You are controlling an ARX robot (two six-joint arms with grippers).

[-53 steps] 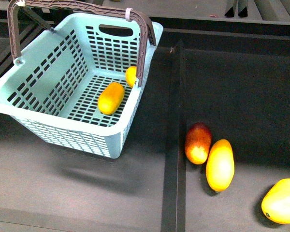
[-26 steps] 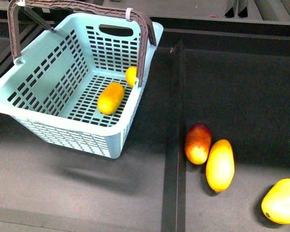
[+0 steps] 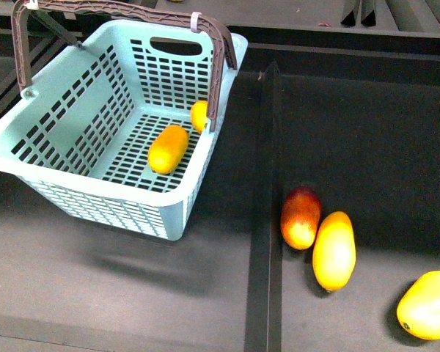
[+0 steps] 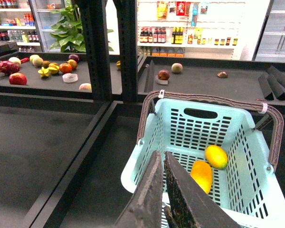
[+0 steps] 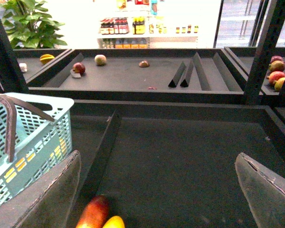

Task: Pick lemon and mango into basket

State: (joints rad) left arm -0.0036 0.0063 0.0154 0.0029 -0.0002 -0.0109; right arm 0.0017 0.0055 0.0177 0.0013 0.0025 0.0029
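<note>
Hiding part of the lemon (image 3: pixel 198 115), the basket (image 3: pixel 73 194) handle crosses it.

No text, label, brand or number can be read in any view. Bottles (image 4: pixel 154 34) and packets (image 4: pixel 173 8) are seen on the far shop shelves in the wrist views, but their print is too small and blurred to be made out. No marking is seen on the basket (image 3: pixel 73 194).
</note>
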